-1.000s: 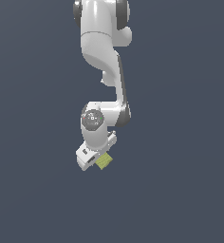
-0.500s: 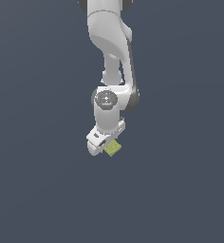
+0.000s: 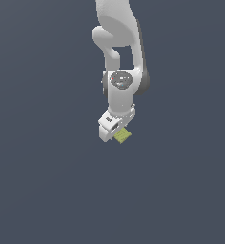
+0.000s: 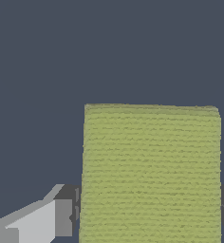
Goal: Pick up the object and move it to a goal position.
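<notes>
The yellow-green cube (image 3: 123,136) sits at the tip of my white gripper (image 3: 118,135) in the exterior view, held off the dark grey ground. In the wrist view the cube (image 4: 151,173) fills the space between my two fingers (image 4: 47,220), which press on its two sides. Its textured face is turned to the camera. The gripper is shut on the cube. The white arm (image 3: 119,57) rises above it to the frame's top edge.
Only a flat dark grey-blue surface (image 3: 43,181) surrounds the arm in both views. No goal marker shows.
The arm has swung toward the exterior view's right and risen a little, carrying the cube with it. The grip on the cube is unchanged.
</notes>
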